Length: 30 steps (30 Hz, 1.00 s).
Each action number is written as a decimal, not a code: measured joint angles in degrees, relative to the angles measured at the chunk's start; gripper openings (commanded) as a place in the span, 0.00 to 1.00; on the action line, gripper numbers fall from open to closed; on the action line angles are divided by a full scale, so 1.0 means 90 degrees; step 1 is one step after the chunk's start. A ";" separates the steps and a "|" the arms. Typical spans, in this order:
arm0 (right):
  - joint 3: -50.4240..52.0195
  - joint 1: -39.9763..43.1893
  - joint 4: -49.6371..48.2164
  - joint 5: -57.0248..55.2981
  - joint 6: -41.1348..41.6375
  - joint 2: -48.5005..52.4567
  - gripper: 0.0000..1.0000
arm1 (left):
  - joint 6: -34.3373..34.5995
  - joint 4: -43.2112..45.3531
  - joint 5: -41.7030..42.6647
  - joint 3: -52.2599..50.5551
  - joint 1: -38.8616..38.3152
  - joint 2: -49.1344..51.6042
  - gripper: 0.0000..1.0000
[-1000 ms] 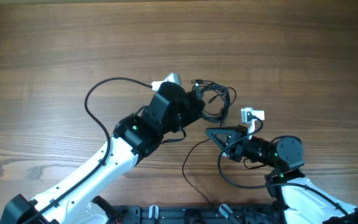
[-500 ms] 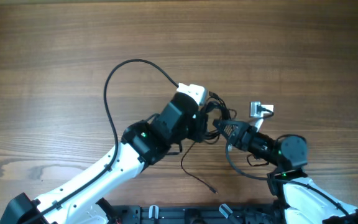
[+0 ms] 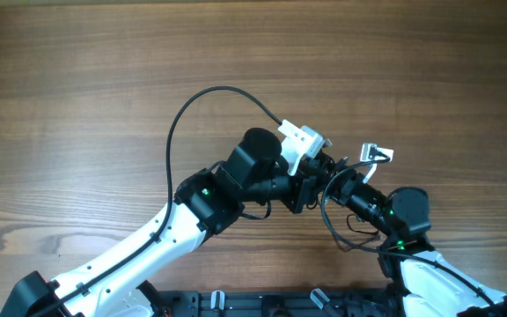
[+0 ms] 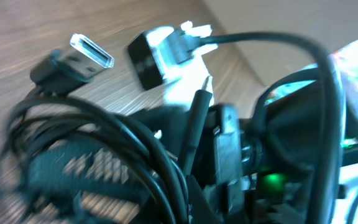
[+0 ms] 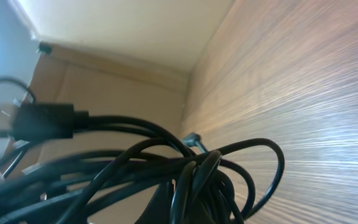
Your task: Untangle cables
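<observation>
At centre frame overhead, the left gripper (image 3: 310,185) and, just right of it, the right gripper (image 3: 336,180) are both clamped shut on the cables (image 5: 185,165), which form one tangled bundle between them. We judge nothing is separated yet, so all the untangling is left. The arms hide the strands overhead. The left wrist view shows a silver-tipped plug (image 4: 92,53) sticking out at upper left, and the right wrist view shows crossed loops.

White links (image 3: 139,242), black joints (image 3: 236,172) (green LEDs (image 3: 204,191)), looped wire (image 3: 176,132).
</observation>
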<state>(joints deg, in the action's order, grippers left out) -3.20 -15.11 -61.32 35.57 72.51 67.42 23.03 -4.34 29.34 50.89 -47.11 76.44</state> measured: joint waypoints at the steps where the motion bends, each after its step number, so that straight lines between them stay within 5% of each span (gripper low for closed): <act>1: 0.0000 -0.0119 -0.0027 -0.0002 0.0015 -0.0005 0.23 | 0.0024 0.0134 0.0100 0.0000 -0.0005 0.0002 0.04; 3: -0.0005 -0.0228 0.0090 -0.0019 0.0063 -0.0015 0.60 | 0.0046 0.0192 0.0160 0.0000 -0.0005 0.0032 0.04; 4: -0.0007 -0.0248 0.0165 -0.0097 0.0073 -0.0029 0.95 | 0.0049 0.0175 0.0148 -0.0005 -0.0002 0.0053 0.04; 5: 0.0002 -0.0231 0.0301 -0.0148 0.0100 -0.0039 1.00 | 0.0078 0.0153 0.0056 -0.0032 0.0046 0.0090 0.04; 12: 0.0010 0.0158 0.0469 0.0355 -0.0019 -0.0015 1.00 | 0.0478 -0.0325 0.0262 0.0138 0.0452 0.0066 0.04; 22: -0.0017 0.1280 0.0495 0.0461 -0.0036 -0.0002 1.00 | 0.2688 -0.1324 -0.1426 0.0070 0.1613 0.0066 0.04; 30: -0.0017 0.1328 -0.0743 0.2322 -0.0036 0.0010 1.00 | 0.6477 -0.1666 -0.2319 0.0070 0.1613 0.0066 0.04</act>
<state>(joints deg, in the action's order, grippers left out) -3.36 -3.16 -68.01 56.47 72.18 67.51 81.32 -19.33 8.47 51.53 -32.60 77.03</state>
